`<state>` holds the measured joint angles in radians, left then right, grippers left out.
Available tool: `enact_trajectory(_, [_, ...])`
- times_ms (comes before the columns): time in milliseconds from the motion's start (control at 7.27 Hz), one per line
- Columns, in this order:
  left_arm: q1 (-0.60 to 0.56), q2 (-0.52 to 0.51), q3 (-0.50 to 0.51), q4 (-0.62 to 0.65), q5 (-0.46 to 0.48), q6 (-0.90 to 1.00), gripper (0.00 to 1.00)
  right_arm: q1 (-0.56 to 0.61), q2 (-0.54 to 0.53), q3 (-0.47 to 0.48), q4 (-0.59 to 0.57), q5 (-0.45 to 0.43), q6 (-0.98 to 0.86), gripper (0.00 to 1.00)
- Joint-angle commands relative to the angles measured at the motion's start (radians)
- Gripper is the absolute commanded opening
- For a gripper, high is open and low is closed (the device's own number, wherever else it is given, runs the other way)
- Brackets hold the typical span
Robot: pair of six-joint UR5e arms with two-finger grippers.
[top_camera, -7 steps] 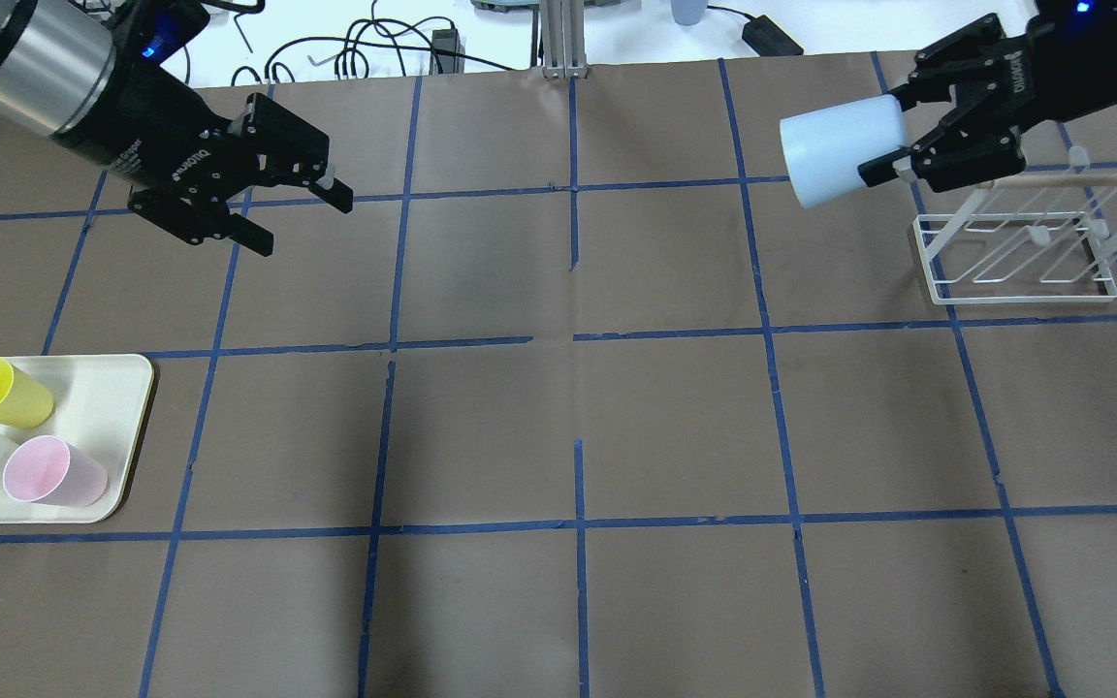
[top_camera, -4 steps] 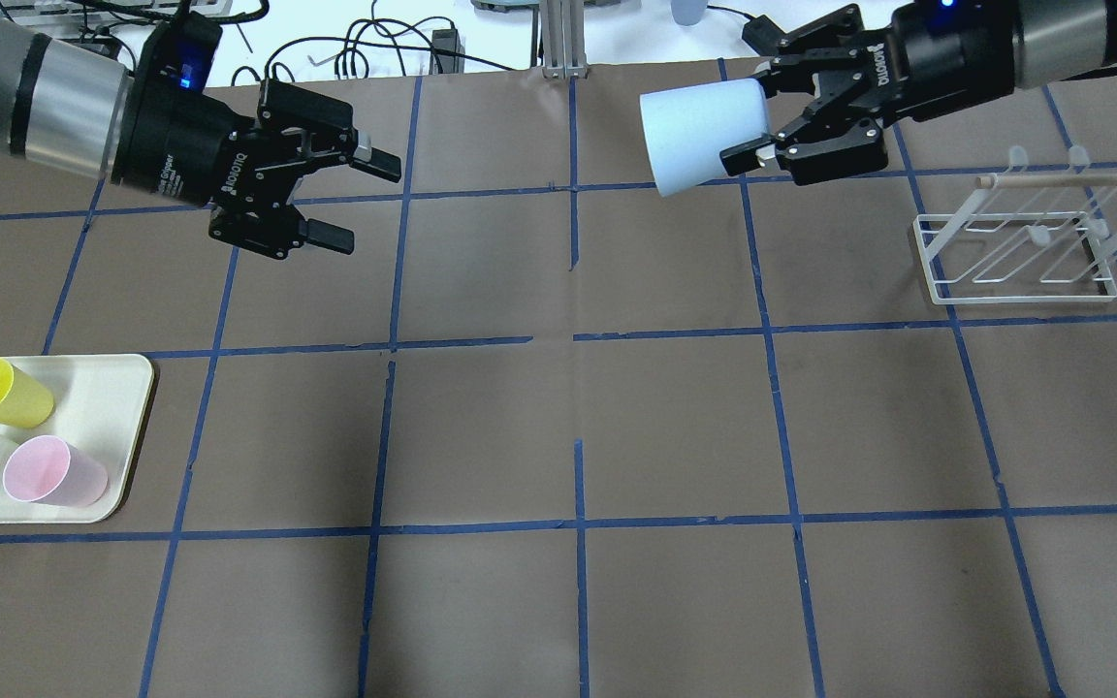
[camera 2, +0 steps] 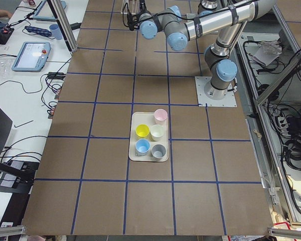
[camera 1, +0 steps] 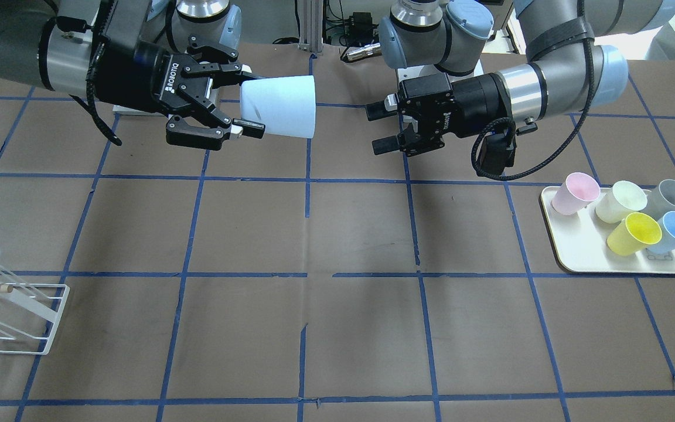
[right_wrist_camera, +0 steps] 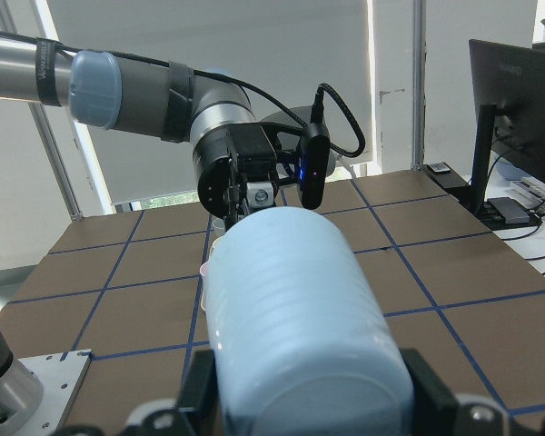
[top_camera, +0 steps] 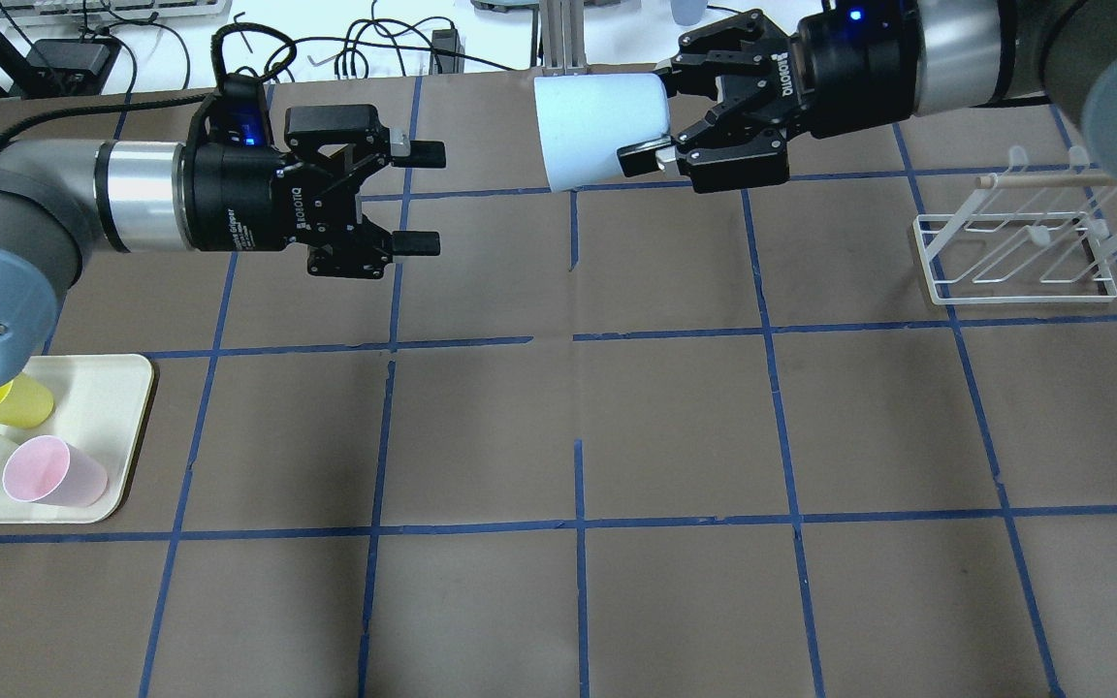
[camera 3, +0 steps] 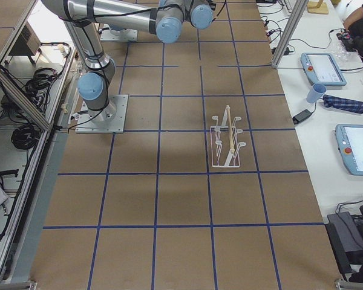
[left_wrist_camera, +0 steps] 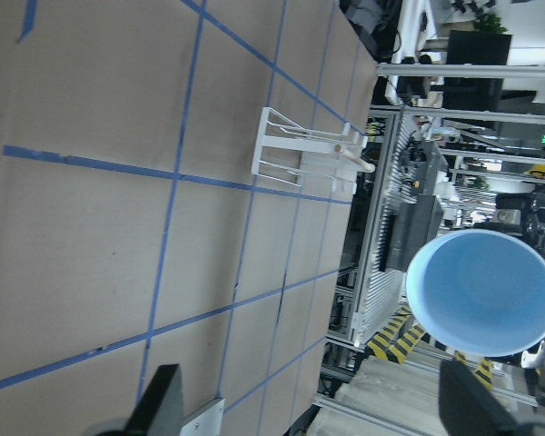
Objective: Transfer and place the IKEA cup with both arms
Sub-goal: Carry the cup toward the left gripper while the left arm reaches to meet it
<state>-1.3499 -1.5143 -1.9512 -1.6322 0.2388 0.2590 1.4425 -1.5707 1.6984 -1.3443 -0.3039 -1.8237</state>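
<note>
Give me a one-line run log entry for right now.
phase: handover pending | right gripper: shut on IKEA cup, cup sideways, mouth facing left gripper | left gripper: open, not touching cup

1. We see a wide table (top_camera: 568, 427) covered in brown paper, with blue tape lines marking it into a grid of squares.
2. On the robot's left side a cream tray (top_camera: 108, 393) lies flat on the paper, across one tape line.
3. On the robot's right side a white wire rack (top_camera: 1014, 291) with a wooden rod along its top stands on the paper, well apart from the tray.
4. At the robot's edge two grey metal plates lie flat: the left base plate (camera 2: 200, 98) and the right base plate (camera 3: 118, 121).
</note>
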Motion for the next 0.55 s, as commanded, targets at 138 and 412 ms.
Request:
enact_trajectory(138, [-0.063,0.002,-0.074,0.058,-0.143,0.032,1.0,0.036,-0.028,0.021,-0.004,0.022,0.006,0.4])
enact_trajectory(412, [-0.125,-0.014,-0.075,0.119,-0.217,0.026,1.0,0.044,-0.031,0.029,-0.004,0.022,0.009,0.41])
